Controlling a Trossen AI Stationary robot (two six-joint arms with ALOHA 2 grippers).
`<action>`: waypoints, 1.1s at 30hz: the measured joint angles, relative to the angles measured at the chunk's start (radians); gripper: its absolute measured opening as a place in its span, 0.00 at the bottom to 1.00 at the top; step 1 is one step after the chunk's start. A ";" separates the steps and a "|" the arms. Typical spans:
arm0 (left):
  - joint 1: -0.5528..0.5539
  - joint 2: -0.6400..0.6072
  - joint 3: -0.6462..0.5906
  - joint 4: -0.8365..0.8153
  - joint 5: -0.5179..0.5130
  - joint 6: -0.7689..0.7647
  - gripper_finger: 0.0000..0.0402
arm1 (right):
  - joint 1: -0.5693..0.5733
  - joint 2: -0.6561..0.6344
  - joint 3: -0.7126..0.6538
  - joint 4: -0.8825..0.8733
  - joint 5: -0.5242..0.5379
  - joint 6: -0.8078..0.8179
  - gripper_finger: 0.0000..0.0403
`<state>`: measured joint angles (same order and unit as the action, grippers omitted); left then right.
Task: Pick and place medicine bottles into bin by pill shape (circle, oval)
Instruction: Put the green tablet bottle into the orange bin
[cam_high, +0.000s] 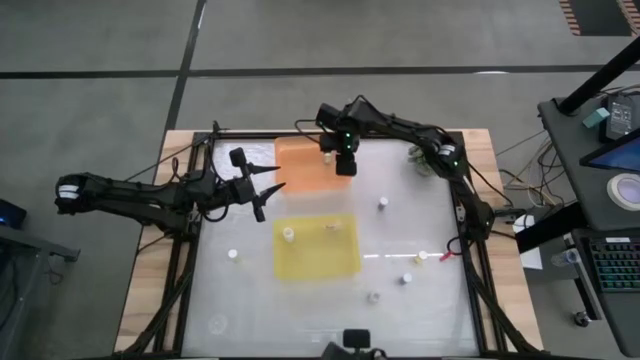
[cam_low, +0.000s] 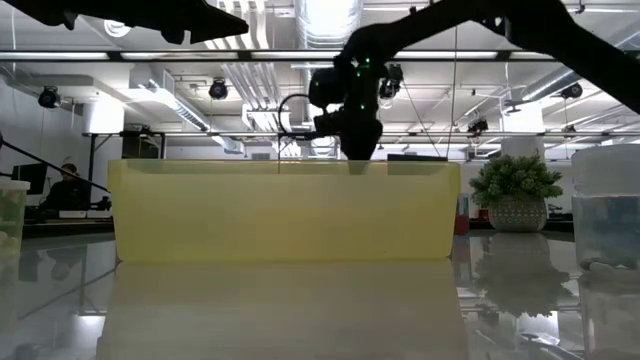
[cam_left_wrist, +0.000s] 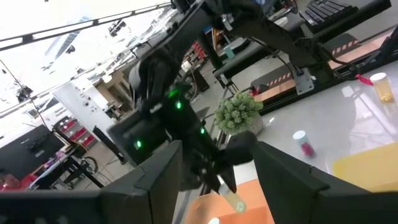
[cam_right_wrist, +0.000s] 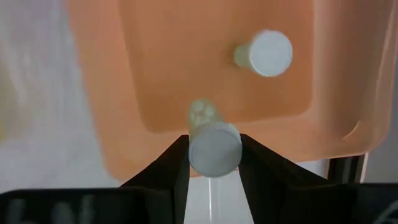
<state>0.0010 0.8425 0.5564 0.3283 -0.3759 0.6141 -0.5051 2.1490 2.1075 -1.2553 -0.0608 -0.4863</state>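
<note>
Grey floor surrounds a white table (cam_high: 400, 230) framed by dark rails. On it, an orange bin (cam_high: 300, 165) sits toward 12 o'clock and a yellow bin (cam_high: 315, 245) lies near the centre. The right gripper (cam_right_wrist: 214, 163) hangs over the orange bin's edge, its fingers clenched on a medicine bottle (cam_right_wrist: 214, 144) with a white cap. Directly below, another bottle (cam_right_wrist: 264, 53) already stands inside the orange bin. The left gripper (cam_high: 268, 187) waits at 9 o'clock just beside the orange bin's corner, fingers spread apart and grasping nothing.

Two bottles are in the yellow bin, one (cam_high: 288, 234) standing at its 9 o'clock side and the other lying down. Loose bottles dot the table: one (cam_high: 383, 203) at 2 o'clock, one (cam_high: 232, 255) at 8 o'clock, and a few (cam_high: 407, 278) around 4 o'clock. A green plant ball (cam_low: 516, 181) rests at the far right corner. From table height the yellow bin's wall blocks most of the surface behind it.
</note>
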 joint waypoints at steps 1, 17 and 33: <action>0.000 0.000 0.000 0.000 0.000 0.002 0.46 | -0.007 0.008 0.000 0.001 0.000 -0.005 0.28; 0.000 0.000 -0.001 0.003 0.000 0.004 0.46 | -0.019 0.065 -0.001 0.042 0.000 -0.003 0.30; 0.000 0.001 -0.001 0.002 0.000 0.004 0.46 | -0.018 0.081 -0.002 0.039 0.000 0.015 0.30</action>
<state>0.0010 0.8434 0.5556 0.3305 -0.3759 0.6186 -0.5233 2.2303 2.1059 -1.2160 -0.0612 -0.4715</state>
